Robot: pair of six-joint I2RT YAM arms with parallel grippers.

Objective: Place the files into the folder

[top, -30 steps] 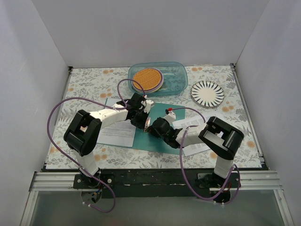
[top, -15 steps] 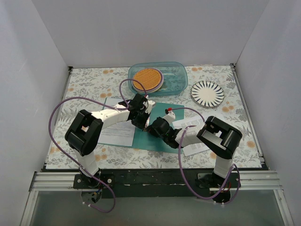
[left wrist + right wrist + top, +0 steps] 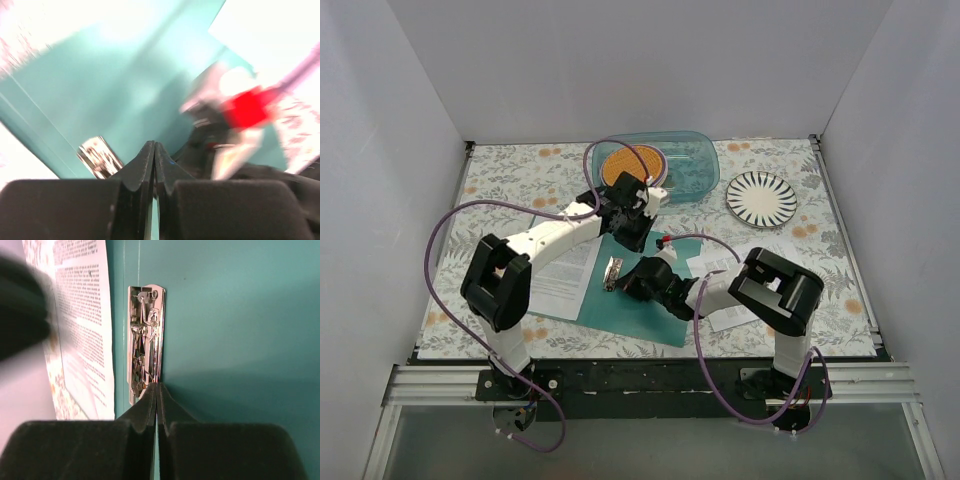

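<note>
From above, the folder (image 3: 645, 312) lies open mid-table, files (image 3: 565, 275) at its 9 o'clock; the left wrist shows the left gripper (image 3: 154, 149) pinched together, empty, over the teal (seemingly standing clear), the right wrist the right gripper (image 3: 157, 388), jaws together, nosing the clip (image 3: 146, 335) at its 6 o'clock end, probably to lever it.

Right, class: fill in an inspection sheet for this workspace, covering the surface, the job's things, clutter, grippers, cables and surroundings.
Surface: table under a floral cloth.
Job's things: teal folder lies open and flat, silver clip at its spine; left sheets lie left of the clip; right sheets are partly under the right arm.
Clutter: clear blue container holding an orange disc; striped plate.
Grippers: left gripper shut, above the folder; right gripper shut, tips at the clip's near end.
Cables: purple cables loop off both arms.
Surroundings: plain white walls on three sides.
</note>
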